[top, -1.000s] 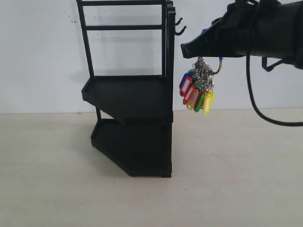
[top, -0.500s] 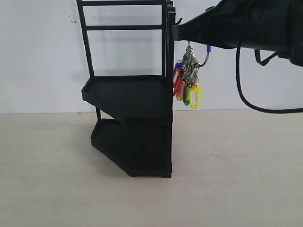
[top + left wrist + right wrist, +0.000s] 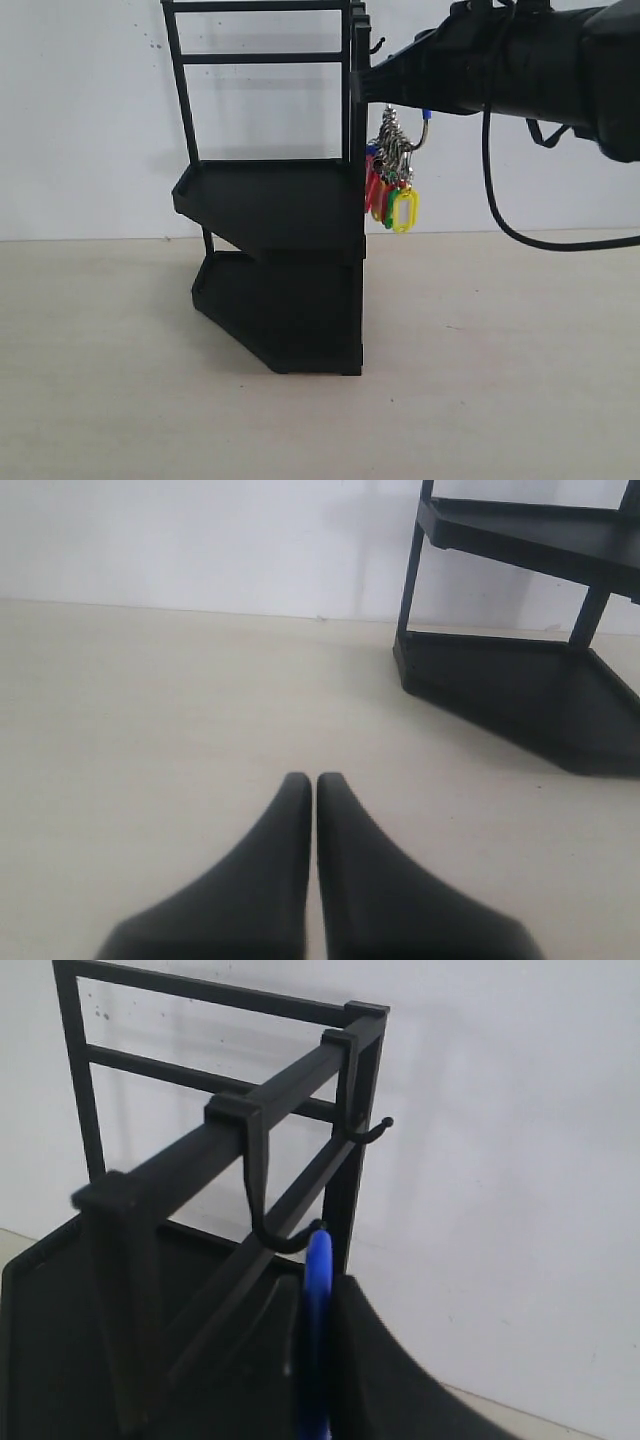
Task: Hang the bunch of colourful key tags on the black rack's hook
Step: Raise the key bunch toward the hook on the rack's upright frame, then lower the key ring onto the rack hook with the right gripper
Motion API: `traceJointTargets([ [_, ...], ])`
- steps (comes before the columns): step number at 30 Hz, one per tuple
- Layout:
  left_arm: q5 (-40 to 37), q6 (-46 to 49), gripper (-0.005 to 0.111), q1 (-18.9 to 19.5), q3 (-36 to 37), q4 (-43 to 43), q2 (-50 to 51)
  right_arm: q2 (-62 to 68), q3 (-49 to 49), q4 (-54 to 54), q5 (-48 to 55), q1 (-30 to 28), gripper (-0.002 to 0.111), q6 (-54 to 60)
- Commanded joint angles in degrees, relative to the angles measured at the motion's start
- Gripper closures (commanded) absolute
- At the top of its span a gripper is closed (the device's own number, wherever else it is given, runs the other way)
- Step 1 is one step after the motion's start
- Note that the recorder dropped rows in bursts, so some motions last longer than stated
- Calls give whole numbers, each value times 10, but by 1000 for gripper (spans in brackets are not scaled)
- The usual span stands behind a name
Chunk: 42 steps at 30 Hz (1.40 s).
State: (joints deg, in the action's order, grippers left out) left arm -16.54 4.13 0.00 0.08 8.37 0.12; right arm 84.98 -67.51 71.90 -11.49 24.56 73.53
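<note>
The black rack (image 3: 280, 200) stands on the table against the white wall, with small hooks (image 3: 377, 44) on its upper right side. My right gripper (image 3: 362, 85) reaches in from the right and is shut on the blue wire loop of the colourful key tag bunch (image 3: 392, 180), which dangles right beside the rack's frame. In the right wrist view the blue loop (image 3: 318, 1330) sits pinched between the fingers, its top just under the nearer hook (image 3: 275, 1235). A second hook (image 3: 372, 1132) lies farther along the bar. My left gripper (image 3: 315, 780) hovers shut over bare table, with the rack (image 3: 520, 690) ahead.
The rack's two angular trays (image 3: 265, 195) jut out to the left below the bar frame. A black cable (image 3: 500, 200) hangs from my right arm. The pale table (image 3: 500, 380) stretches in front and to both sides of the rack.
My right gripper has carried the key tag bunch leftward, from open air beside the rack to right against its frame, under the hooks. The tags swing closer to the rack.
</note>
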Motion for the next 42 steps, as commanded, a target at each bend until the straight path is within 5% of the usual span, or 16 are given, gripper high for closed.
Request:
traceJointTargets([
  [1, 3, 2, 102, 0, -1, -3, -1, -3, -6, -68, 1, 1, 109, -46],
  [20, 3, 2, 102, 0, -1, -3, -1, -3, -6, -96, -62, 23, 109, -42],
  [31, 3, 2, 102, 0, -1, -3, -1, -3, -6, 32, -77, 22, 109, 108],
  [42, 3, 2, 102, 0, -1, -3, -1, -3, -6, -2, -93, 22, 109, 86],
])
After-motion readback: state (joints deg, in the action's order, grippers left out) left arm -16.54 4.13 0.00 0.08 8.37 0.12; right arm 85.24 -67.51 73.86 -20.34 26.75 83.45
